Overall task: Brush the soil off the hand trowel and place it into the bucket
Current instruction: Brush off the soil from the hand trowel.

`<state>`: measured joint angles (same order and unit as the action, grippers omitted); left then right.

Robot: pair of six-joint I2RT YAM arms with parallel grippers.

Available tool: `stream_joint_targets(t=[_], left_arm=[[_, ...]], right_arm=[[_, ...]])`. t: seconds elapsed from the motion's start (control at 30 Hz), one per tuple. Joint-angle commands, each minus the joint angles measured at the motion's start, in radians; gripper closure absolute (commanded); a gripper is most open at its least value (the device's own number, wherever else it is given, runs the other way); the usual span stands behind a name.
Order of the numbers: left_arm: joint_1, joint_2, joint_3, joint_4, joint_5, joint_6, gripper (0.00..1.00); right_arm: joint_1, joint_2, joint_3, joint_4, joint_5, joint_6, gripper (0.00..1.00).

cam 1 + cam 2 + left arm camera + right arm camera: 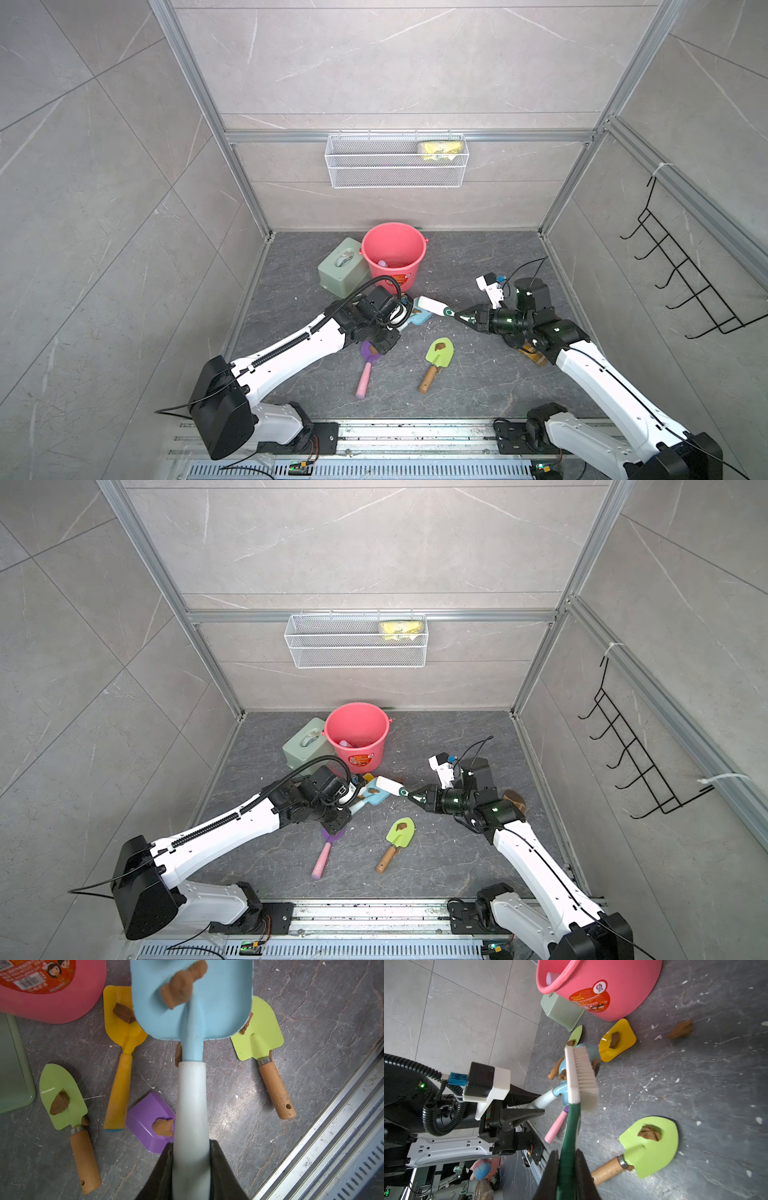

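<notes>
My left gripper [191, 1157] is shut on the pale handle of the light blue hand trowel [207, 1001], held above the floor. Brown soil [178, 987] lumps cling to its blade. My right gripper [566, 1159] is shut on the green handle of a white-bristled brush [583, 1076], whose head is held above the trowel blade [588, 1049]. In both top views the brush [430, 306] [388, 786] is above the trowel [419, 318] [376, 798] just in front of the coral-pink bucket [392, 253] [357, 733].
Several other soiled toy trowels lie on the dark floor: a green one [438, 353], a purple one with a pink handle [365, 374] and a yellow one [122, 1022]. A sage-green tissue box [343, 266] stands beside the bucket. A loose soil lump [680, 1029] lies nearby.
</notes>
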<state>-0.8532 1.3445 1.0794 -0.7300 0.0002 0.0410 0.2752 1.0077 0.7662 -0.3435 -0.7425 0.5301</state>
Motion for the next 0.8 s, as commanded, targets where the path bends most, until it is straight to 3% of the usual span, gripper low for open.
stream_joint_targets(t=[0.0, 0.3, 0.43, 0.77], left_arm=[[-0.003, -0.030, 0.012, 0.011, -0.022, -0.006, 1.00], [-0.002, -0.017, 0.024, 0.012, -0.021, -0.029, 1.00], [0.000, -0.005, 0.032, 0.015, -0.016, -0.039, 1.00], [0.003, 0.021, 0.044, 0.023, 0.000, -0.049, 1.00]], right_arm=[[-0.021, -0.024, 0.035, -0.010, -0.020, -0.016, 1.00], [-0.026, -0.062, -0.032, 0.112, -0.089, 0.097, 1.00], [-0.021, -0.062, -0.129, 0.279, -0.141, 0.231, 1.00], [0.037, -0.047, -0.231, 0.454, -0.145, 0.347, 1.00]])
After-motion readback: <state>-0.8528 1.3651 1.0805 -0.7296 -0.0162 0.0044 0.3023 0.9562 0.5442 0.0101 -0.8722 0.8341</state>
